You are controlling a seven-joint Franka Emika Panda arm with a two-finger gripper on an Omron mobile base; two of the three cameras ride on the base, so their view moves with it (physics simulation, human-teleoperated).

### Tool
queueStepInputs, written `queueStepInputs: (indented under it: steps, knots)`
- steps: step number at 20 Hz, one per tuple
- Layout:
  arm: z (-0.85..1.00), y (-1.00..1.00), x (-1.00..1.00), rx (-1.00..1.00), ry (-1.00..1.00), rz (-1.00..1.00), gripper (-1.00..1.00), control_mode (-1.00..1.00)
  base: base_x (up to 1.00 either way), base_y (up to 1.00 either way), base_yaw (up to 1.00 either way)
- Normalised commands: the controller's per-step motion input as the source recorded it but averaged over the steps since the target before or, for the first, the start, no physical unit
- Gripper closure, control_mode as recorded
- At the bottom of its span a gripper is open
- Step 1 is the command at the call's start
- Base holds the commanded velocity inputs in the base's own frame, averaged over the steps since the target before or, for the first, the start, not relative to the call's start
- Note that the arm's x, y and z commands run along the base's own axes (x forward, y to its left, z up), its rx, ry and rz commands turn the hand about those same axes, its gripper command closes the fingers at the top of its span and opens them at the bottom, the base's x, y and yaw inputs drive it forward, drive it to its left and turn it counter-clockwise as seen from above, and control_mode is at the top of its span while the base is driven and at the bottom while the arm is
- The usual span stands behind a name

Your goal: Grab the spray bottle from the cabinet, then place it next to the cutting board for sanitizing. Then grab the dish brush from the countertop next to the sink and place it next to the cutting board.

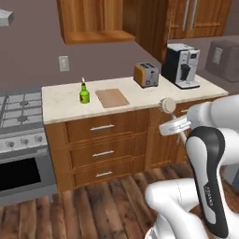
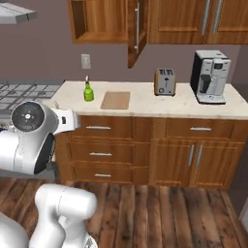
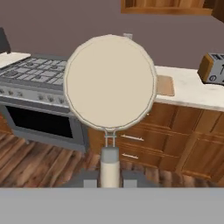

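Bottle [image 1: 84, 94] stands just beside board [image 1: 112, 98] | gripper [image 3: 110, 177] pinches brush [image 3: 110, 83] by its handle, well off counter [image 1: 60, 105] | next: carry brush to board, set down alongside.

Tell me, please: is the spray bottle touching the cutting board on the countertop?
Apart. In the left base view, the spray bottle stands left of the cutting board, with a plain strip of bare countertop between them.
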Motion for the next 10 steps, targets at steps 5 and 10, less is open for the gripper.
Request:
queueStepInputs:
  steps: [5, 10]
  knots:
    - [0.00, 0.00, 0.00, 0.00, 0.00, 0.00, 1.00, 1.00, 0.82, 0.06, -0.27]
    - [0.00, 0.00, 0.00, 0.00, 0.00, 0.00, 1.00, 1.00, 0.70, 0.19, -0.30]
